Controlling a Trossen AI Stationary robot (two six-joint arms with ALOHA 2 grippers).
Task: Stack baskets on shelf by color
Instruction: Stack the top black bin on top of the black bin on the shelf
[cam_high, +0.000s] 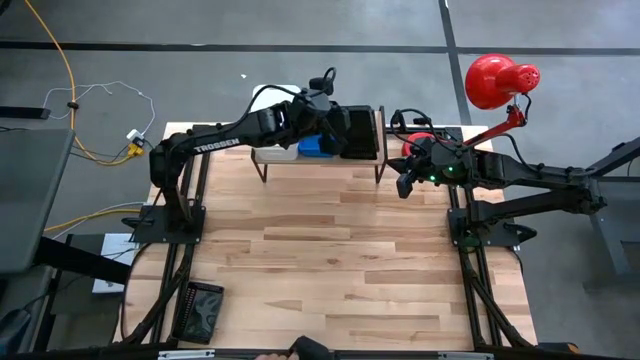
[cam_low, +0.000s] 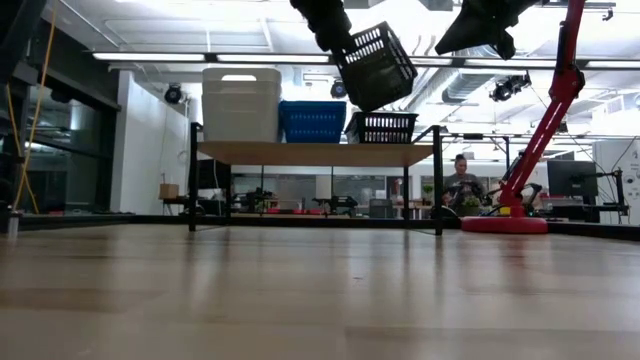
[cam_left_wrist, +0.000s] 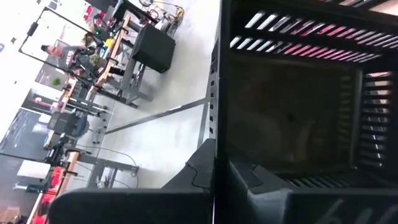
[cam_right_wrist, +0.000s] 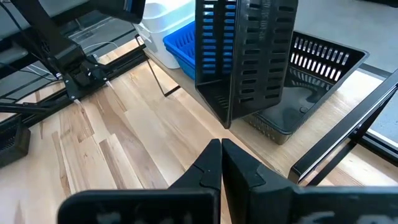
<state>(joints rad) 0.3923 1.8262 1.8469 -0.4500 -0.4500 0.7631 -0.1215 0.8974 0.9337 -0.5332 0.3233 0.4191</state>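
Left gripper (cam_low: 345, 45): jaws clamped on the rim of a black mesh basket (cam_low: 376, 65), held tilted in the air above the shelf (cam_low: 315, 152). Shelf carries a white basket (cam_low: 241, 104), a blue basket (cam_low: 312, 121) and a second black basket (cam_low: 382, 127), side by side, white at one end, black at the other. Right gripper (cam_right_wrist: 220, 163): jaws fully together, nothing held, hovering above the worktop (cam_high: 330, 260) just beside the shelf's black-basket end.

The bench (cam_high: 330, 270) was pale, smooth wood planks; the black basket (cam_right_wrist: 249, 56) slotted matt plastic; the white basket (cam_low: 241, 103) smooth plastic.
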